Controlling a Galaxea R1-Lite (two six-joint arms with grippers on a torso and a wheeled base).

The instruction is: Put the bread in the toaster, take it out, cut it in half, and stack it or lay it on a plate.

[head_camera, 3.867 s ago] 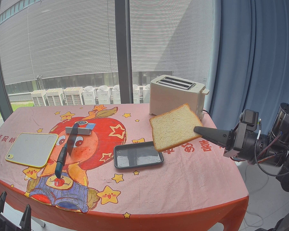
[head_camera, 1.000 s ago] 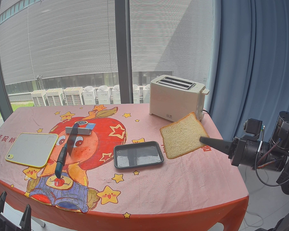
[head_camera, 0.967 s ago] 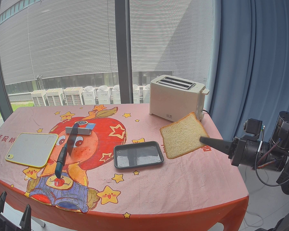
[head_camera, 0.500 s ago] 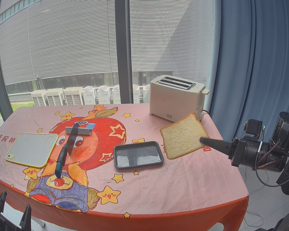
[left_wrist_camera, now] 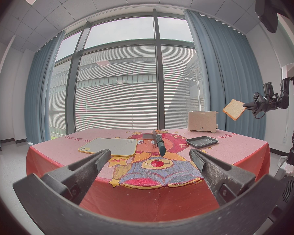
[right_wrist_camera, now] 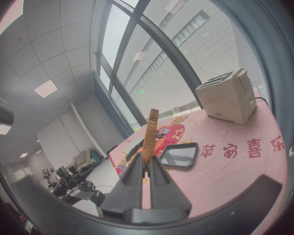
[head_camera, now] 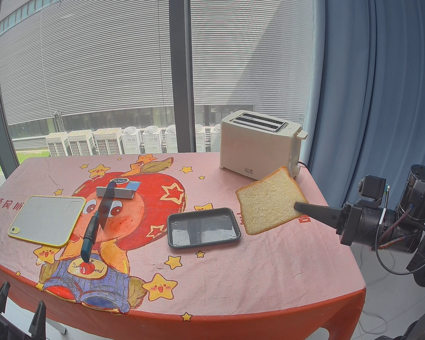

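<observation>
While the left gripper's (left_wrist_camera: 149, 154) fingers (left_wrist_camera: 85, 173) stand wide apart, the right gripper's (head_camera: 297, 206) fingers (right_wrist_camera: 134, 177) pinch the bread (head_camera: 270, 200).

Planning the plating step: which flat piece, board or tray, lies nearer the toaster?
The dark tray; the pale cutting board sits far left, beyond the knife.

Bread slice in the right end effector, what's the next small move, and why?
Probably carry the bread slice over the toaster, lining it up with a slot. The right end effector grips it by one edge in the air beside the toaster, whose slots look empty.
</observation>
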